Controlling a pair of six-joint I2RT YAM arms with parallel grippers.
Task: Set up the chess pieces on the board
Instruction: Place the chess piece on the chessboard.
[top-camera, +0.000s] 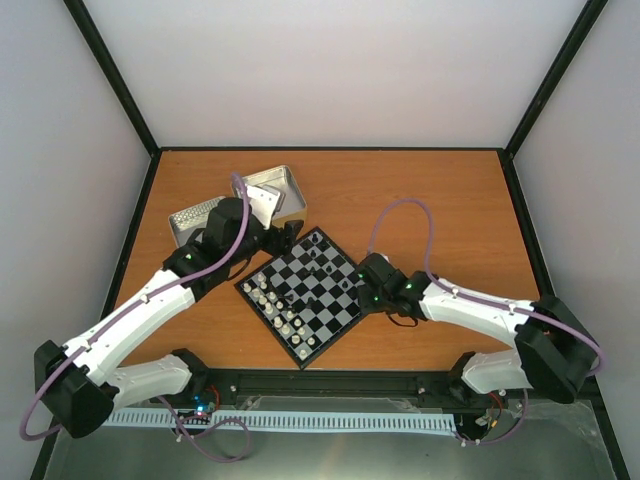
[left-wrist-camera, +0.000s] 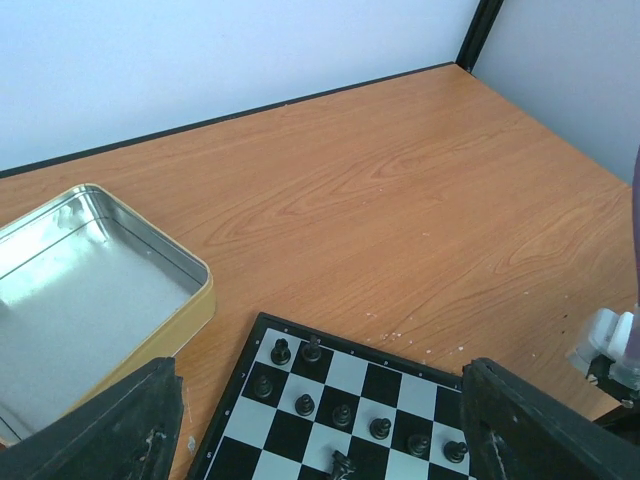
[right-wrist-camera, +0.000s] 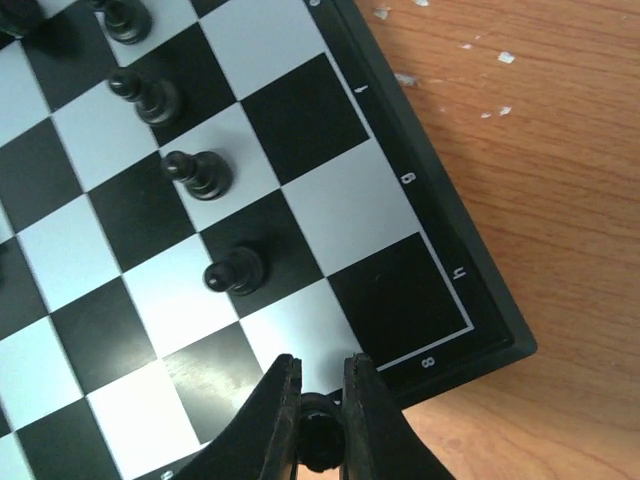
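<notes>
right wrist view: the right gripper (right-wrist-camera: 320, 385) is clamped on a small black piece (right-wrist-camera: 318, 440) at the bottom edge of the frame, over the edge row of the board (right-wrist-camera: 440, 270) near its lower right corner; a diagonal of black pawns (right-wrist-camera: 235, 270) stands just up and left of it, and the corner squares look bare. the likeliest slip is in the set-down; the piece is tiny and how it is pinched is hard to see, so it may twist between the fingers, land astride two squares or topple on release; fingers coming down could also nudge the nearest pawn. top view: the board sits mid-frame, turned like a diamond, with cream pieces (top-camera: 270, 300) along its lower left side and black ones (top-camera: 345, 284) toward the upper right. left wrist view: the left gripper (left-wrist-camera: 320, 430) hangs with fingers wide apart and nothing between them, over the board's corner beside the tin (left-wrist-camera: 90, 280); a low sweep there could knock the black pieces below it.
</notes>
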